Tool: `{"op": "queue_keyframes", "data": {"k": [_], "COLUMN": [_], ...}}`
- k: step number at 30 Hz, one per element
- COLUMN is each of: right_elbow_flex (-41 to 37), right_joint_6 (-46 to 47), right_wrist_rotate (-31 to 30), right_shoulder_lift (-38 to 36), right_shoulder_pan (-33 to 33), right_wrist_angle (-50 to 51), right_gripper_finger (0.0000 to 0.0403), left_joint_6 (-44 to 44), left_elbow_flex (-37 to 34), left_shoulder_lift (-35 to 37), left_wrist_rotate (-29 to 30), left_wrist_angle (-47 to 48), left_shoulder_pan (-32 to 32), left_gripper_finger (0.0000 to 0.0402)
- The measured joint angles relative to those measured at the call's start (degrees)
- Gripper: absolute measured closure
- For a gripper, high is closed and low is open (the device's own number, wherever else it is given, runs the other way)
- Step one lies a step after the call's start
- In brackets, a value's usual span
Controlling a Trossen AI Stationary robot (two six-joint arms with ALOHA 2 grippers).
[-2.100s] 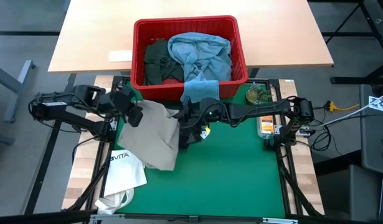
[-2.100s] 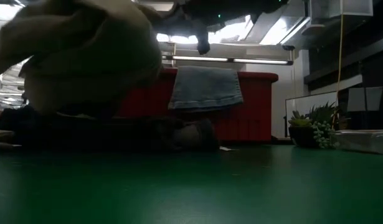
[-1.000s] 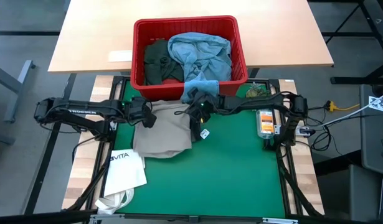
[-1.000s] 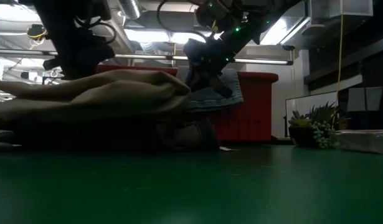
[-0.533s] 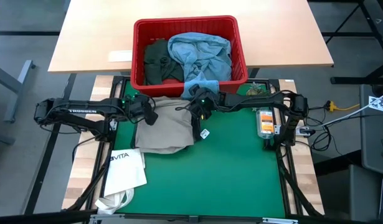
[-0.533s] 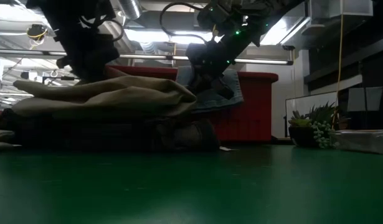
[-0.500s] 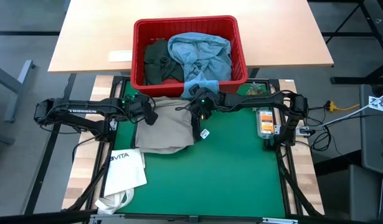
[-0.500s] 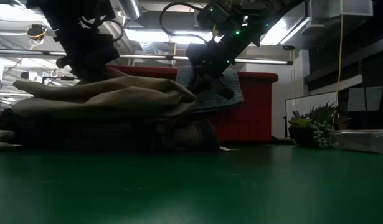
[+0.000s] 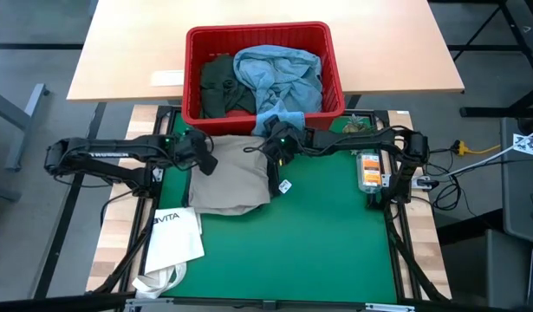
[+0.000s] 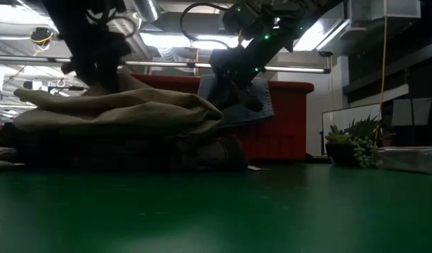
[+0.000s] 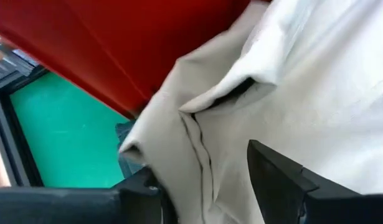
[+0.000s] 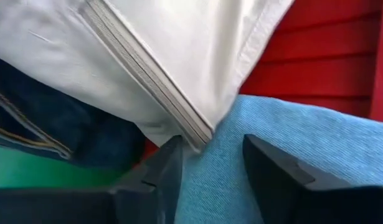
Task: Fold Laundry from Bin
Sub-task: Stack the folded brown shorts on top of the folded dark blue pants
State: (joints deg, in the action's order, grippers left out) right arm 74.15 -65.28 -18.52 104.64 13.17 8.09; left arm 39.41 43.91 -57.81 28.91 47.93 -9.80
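Observation:
The khaki trousers [image 9: 230,178] lie folded on dark navy jeans [image 12: 48,124] at the mat's far left, just in front of the red bin [image 9: 257,28]. The bin holds a dark green piece [image 9: 218,87] and light blue jeans [image 9: 279,74], one end of which hangs over its near rim. My left gripper [image 11: 203,165] is open at the trousers' far left edge, with khaki cloth between its fingers. My right gripper [image 12: 211,142] is open at their far right corner [image 12: 197,130], over the hanging light blue cloth [image 12: 303,137]. My left gripper's open fingers [image 11: 275,177] stand on either side of a ridge of the khaki trousers' far left edge [image 11: 197,143], slanting down from the table's left. I cannot tell whether they touch it. The cloth rests slack on the pile.
A white tote bag [image 9: 175,238] lies at the mat's near left. A small plant [image 9: 360,130] and an orange object [image 9: 370,169] stand at the right edge. The near and right parts of the green mat [image 9: 327,243] are bare.
The khaki trousers, which hung bunched from both grippers two seconds ago, have been laid flat on the pile near the bin. Over the last second they have settled a little toward the bin, and both grippers have stayed at their far edge.

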Motion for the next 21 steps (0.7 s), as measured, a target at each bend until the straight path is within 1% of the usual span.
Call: {"op": "queue_keyframes", "data": {"k": [4, 8, 10, 13, 16, 18, 19, 21], "right_elbow_flex": [0.00, 0.00, 0.00, 0.00, 0.00, 0.00, 0.00, 0.00], "right_joint_6": [-2.47, -2.40, -2.05, -1.99, -1.84, -1.86, -1.85, -1.86], "right_wrist_rotate": [-2.88, -2.95, -2.99, -2.81, -0.48, 1.86, 3.42, 6.60], "right_shoulder_lift": [-0.41, -1.64, -2.38, -3.86, -4.75, -4.81, -4.81, -4.61], "right_shoulder_pan": [-0.02, -0.16, -0.99, -3.18, -6.75, -9.31, -10.56, -12.90], "right_wrist_angle": [-0.51, -0.59, -0.51, -0.70, -0.65, -0.58, -0.57, -0.36], "right_gripper_finger": [0.0214, 0.0213, 0.0212, 0.0212, 0.0212, 0.0212, 0.0212, 0.0212], "left_joint_6": [0.73, 0.51, 0.49, 0.51, 0.63, 0.68, 0.73, 0.95], "left_elbow_flex": [4.42, 9.34, 11.51, 13.91, 14.45, 14.15, 13.64, 11.91], "left_shoulder_lift": [1.71, 3.33, 3.98, 4.76, 4.88, 4.84, 4.86, 4.83], "left_wrist_rotate": [-0.05, -0.17, -1.26, -5.76, -14.06, -18.23, -19.70, -20.31], "left_wrist_angle": [4.83, 8.16, 8.83, 8.91, 8.93, 8.81, 8.67, 7.24], "left_shoulder_pan": [0.00, 0.01, 0.07, 0.07, 0.86, 2.27, 3.19, 5.50], "left_gripper_finger": [0.0245, 0.0255, 0.0258, 0.0261, 0.0261, 0.0261, 0.0261, 0.0261]}}
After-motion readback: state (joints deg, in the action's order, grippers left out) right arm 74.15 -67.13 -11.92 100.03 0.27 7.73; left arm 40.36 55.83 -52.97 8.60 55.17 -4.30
